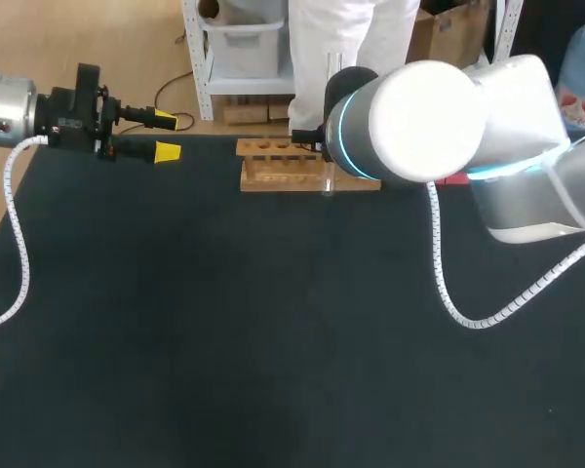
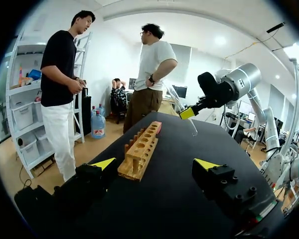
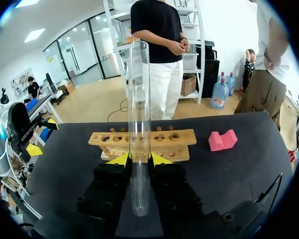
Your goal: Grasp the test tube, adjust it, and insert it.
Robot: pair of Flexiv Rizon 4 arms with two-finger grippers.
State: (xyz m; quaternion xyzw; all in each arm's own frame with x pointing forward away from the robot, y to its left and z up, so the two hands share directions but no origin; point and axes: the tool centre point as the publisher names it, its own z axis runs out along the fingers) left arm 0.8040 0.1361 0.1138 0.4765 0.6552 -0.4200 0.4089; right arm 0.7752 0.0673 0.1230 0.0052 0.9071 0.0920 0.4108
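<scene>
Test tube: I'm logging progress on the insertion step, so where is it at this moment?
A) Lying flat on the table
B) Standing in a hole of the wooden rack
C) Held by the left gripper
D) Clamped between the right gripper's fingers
D: the right wrist view shows the test tube gripped from both sides by the right gripper, short of the wooden rack. The left gripper is open and empty.

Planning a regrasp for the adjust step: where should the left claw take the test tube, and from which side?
Take the test tube on the bare glass ahead of the right claw, about midway to its open rim. That is the longest free stretch, since the closed end sits back inside the claw. Bring the open left claw in across the tube's axis, likely from its own side.
</scene>
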